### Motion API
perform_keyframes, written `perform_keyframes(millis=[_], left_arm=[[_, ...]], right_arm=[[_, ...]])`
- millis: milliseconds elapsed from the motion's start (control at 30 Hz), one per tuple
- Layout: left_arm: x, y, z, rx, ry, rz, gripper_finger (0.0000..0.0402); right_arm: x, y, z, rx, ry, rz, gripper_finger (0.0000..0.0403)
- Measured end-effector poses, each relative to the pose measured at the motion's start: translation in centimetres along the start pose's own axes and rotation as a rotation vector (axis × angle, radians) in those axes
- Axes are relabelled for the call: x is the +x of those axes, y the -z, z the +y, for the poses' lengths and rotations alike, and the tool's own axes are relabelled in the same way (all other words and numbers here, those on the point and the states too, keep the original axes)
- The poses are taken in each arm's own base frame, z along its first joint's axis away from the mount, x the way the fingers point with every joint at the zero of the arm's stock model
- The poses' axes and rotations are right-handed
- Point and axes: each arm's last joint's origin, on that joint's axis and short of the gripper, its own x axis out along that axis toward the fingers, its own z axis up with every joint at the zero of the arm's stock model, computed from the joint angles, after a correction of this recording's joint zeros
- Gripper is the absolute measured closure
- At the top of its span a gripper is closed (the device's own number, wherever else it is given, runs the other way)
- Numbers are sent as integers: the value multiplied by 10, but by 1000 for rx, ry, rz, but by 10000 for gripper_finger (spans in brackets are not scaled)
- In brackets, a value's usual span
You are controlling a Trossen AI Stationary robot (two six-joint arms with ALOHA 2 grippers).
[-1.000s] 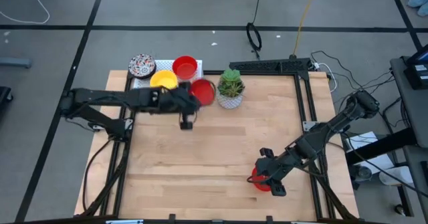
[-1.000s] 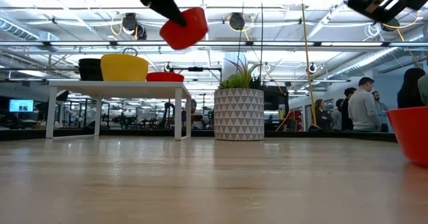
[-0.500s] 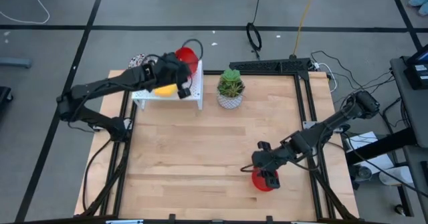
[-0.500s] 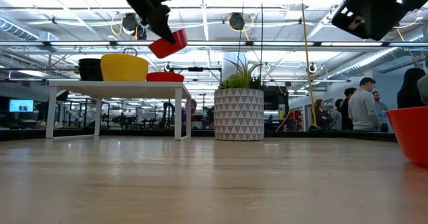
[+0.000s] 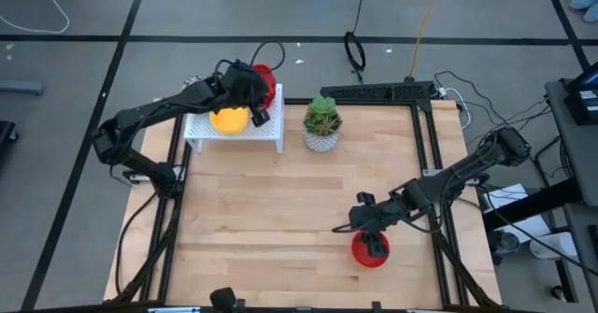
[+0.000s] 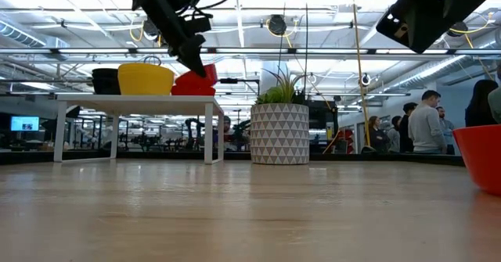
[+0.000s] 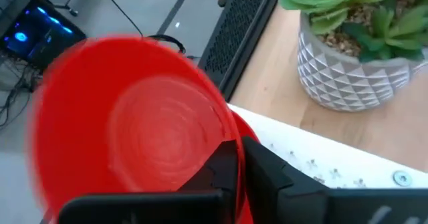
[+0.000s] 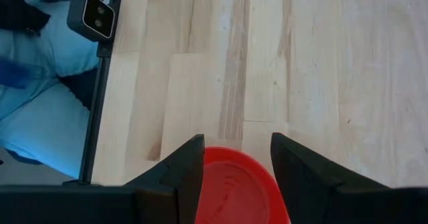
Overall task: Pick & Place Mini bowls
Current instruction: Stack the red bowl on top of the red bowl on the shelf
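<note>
My left gripper (image 5: pixel 256 96) is over the white shelf (image 5: pixel 238 134) at the table's far left, shut on a red mini bowl (image 7: pixel 134 130). This bowl shows tilted in the low view (image 6: pixel 197 80), just above a second red bowl (image 6: pixel 188 91) on the shelf. A yellow bowl (image 5: pixel 229 119) rests base-down on the shelf beside them. My right gripper (image 8: pixel 237 164) is open above another red bowl (image 5: pixel 369 251), which stands on its base on the table near the near-right corner. The patterned bowl is mostly hidden in the high view. My left gripper holds the red bowl by its rim (image 7: pixel 235 150), one finger inside the bowl and one outside. The bowl is tilted, close over the second red bowl's rim (image 7: pixel 246 129) on the shelf. Whether the two bowls touch, I cannot tell.
A white patterned pot with a green plant (image 5: pixel 322 126) stands on the table right of the shelf. A dark bowl (image 6: pixel 106 80) sits at the shelf's left end in the low view. People stand in the room behind the table (image 6: pixel 427 121). Bare wood fills the table's middle (image 5: pixel 280 201).
My left gripper has carried the red bowl from over the table's far middle to the shelf at the far left, then down close over the red bowl there. My right gripper has drawn back slightly from the near-right red bowl, which has stayed on the table.
</note>
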Motion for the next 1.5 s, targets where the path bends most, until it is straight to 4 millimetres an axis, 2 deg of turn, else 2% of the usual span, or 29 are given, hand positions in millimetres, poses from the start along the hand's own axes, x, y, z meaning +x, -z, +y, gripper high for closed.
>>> perform_keyframes(millis=[200,800,1067,1200,1367,1500], left_arm=[[5,1,0,3,0,10,368],[5,9,-2,19,24,91,366],[4,9,1,-46,-76,117,361],[4,9,1,-72,-77,116,325],[4,8,-1,-86,-77,105,255],[-9,3,-3,-86,-78,55,208]], right_arm=[[0,0,-1,2,1,-1,243],[0,-5,-9,0,19,-11,243],[0,-6,-11,11,24,-13,243],[0,-6,-11,33,24,-13,243],[-1,-6,-11,73,23,-14,243],[-5,-5,-10,117,-8,-9,243]])
